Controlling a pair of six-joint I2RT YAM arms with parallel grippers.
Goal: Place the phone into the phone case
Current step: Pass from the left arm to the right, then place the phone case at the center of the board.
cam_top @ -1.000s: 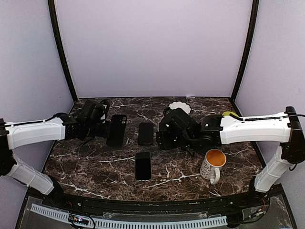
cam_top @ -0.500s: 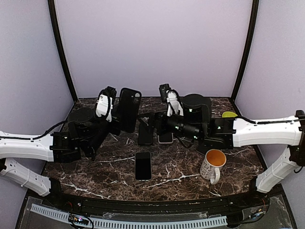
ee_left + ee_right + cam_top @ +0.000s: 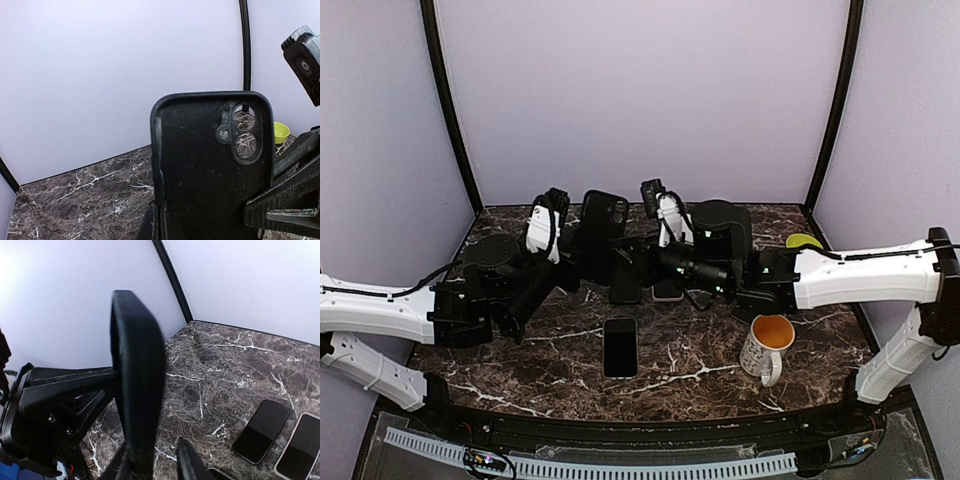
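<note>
My left pincer (image 3: pixel 159 223) is clenched on the phone case (image 3: pixel 603 235), held upright above the desk (image 3: pixel 520 362). My right pincer (image 3: pixel 152 466) straddles its right side edge; can't tell if gripping. Phone (image 3: pixel 620 347) lies flat, untouched. Step: handing case to right pincer. Next, I judge: right pincer closes on case, left lets go.

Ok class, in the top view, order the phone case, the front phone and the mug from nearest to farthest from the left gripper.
1. phone case: held in the left gripper, centre back.
2. front phone: flat, centre front.
3. mug: front right.
</note>
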